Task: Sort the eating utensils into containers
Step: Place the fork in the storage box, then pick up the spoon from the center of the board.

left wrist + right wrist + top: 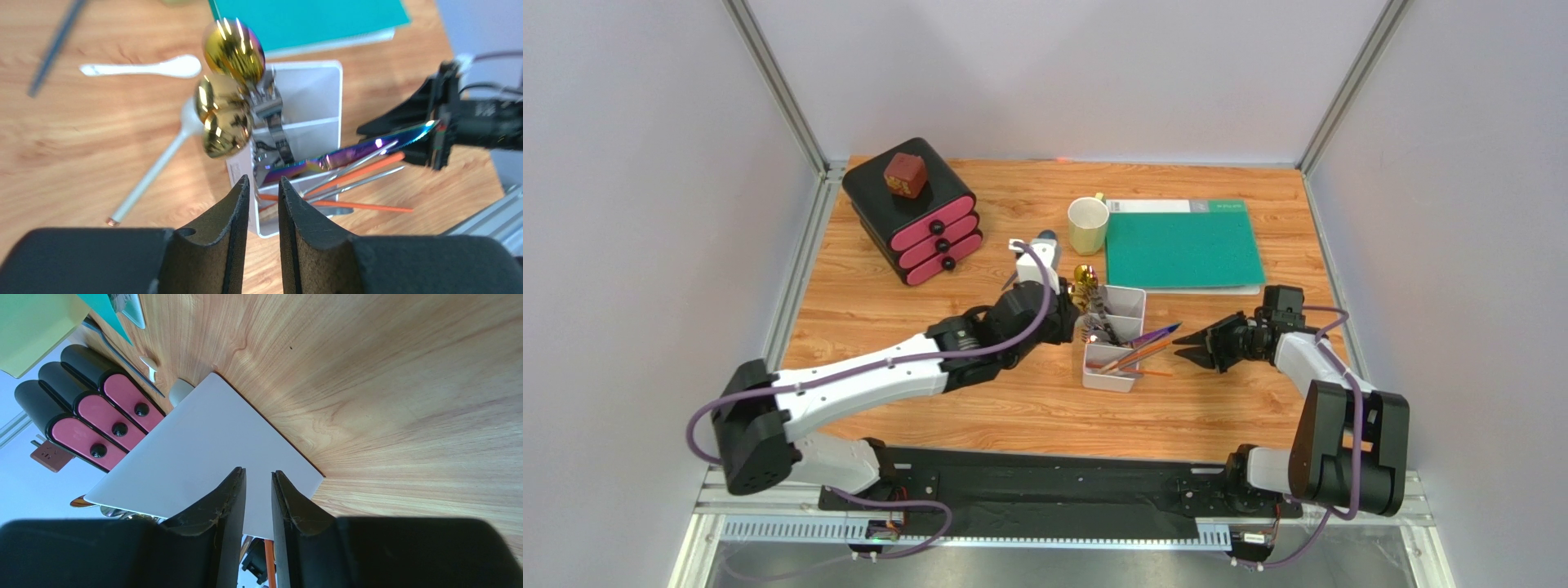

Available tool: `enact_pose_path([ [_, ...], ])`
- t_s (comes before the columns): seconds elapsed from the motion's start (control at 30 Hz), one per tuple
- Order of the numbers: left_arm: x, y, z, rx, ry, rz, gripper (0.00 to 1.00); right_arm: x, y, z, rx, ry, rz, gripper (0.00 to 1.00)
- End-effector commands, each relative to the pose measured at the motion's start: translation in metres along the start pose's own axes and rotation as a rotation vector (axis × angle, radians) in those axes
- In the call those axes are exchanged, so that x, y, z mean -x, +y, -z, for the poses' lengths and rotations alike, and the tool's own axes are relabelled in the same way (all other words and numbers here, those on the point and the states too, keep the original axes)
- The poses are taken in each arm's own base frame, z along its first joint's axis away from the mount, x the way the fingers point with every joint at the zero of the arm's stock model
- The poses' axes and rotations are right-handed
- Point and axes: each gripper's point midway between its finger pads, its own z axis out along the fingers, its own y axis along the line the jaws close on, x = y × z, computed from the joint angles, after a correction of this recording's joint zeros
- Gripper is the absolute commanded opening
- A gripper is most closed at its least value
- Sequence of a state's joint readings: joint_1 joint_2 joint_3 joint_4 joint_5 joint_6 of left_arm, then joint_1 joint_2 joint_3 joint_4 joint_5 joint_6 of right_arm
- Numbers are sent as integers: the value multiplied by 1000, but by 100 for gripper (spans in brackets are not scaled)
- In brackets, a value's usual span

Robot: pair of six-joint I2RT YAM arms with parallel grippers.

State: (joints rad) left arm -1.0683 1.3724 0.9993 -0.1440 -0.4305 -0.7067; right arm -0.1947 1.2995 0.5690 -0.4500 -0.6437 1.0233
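Note:
The white divided tray (1127,297) stands mid-table. Gold spoons (233,52) stand in it. An iridescent purple utensil (356,150) leans out of its middle compartment and orange chopsticks (368,168) out of its near compartment toward the right. My left gripper (1073,325) is at the tray's left side, its jaws slightly apart and empty (264,190). My right gripper (1183,347) points at the tray's right wall (196,453), jaws narrowly apart (258,478). An orange stick shows loose in that gap. Two white spoons (147,67) (153,177) and a dark slim utensil (55,43) lie on the table.
A black box with pink drawers (916,214), with a brown cube (905,175) on top, stands at the back left. A pale green cup (1087,224) and a green folder (1183,243) lie behind the tray. Metal frame posts and walls border the table.

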Motion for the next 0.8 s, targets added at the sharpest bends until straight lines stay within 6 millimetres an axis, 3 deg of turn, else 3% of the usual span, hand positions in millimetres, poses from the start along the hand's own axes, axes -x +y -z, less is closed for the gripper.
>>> enact_pose_path([
  [0.0,54,11,36,35,-165,-44,34,1,6,2,29,-21,12,27],
  [0.13,96,37,57,203,-246,-111,45,2,9,4,38,-31,7,27],
  [0.2,101,55,56,275,-215,-188,49,2,9,5,41,-35,-7,27],
  [0.4,90,114,16,382,66,-234,51,3,13,10,52,-59,-27,27],
  [0.47,83,128,-7,381,159,-252,51,3,13,11,52,-60,-34,27],
  [0.63,78,141,-68,311,330,-333,58,11,13,13,49,-83,-76,27],
  [0.77,82,148,-100,279,378,-315,58,26,32,16,72,-108,-108,27],
])
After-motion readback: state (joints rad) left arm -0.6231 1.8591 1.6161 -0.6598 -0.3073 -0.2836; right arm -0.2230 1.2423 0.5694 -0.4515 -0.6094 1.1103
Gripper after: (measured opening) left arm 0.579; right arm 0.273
